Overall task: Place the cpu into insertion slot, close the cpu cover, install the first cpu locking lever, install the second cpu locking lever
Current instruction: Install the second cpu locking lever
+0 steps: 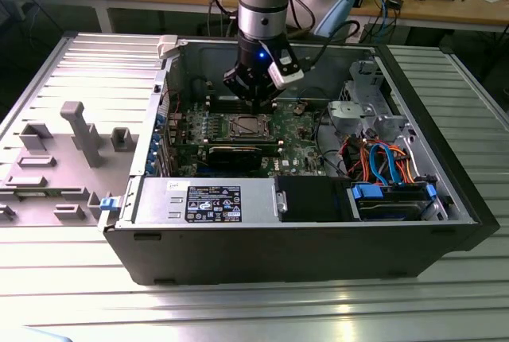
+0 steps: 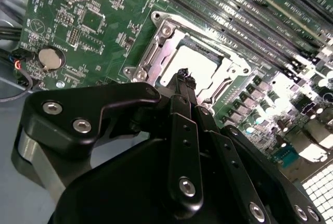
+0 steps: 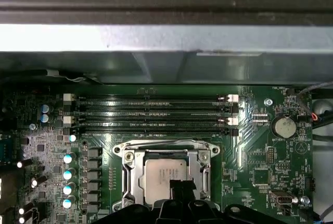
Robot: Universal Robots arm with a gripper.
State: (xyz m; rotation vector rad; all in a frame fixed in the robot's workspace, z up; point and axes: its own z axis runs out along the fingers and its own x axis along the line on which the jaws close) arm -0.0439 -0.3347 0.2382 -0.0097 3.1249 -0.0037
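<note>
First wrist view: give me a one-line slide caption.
Gripper poised over the cpu, seated in the insertion slot with the cpu cover framing it.

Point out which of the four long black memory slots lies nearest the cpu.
The slot bordering the cpu cover; the other three lie beyond it, toward the case wall. The cpu sits inside.

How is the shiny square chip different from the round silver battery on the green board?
The cpu is square, while the coin battery is round. The cpu is bigger than the coin battery. The cpu lies inside a silvery metal frame under the tool; the coin battery sits apart, off to one side. Both are flat and silvery.
</note>
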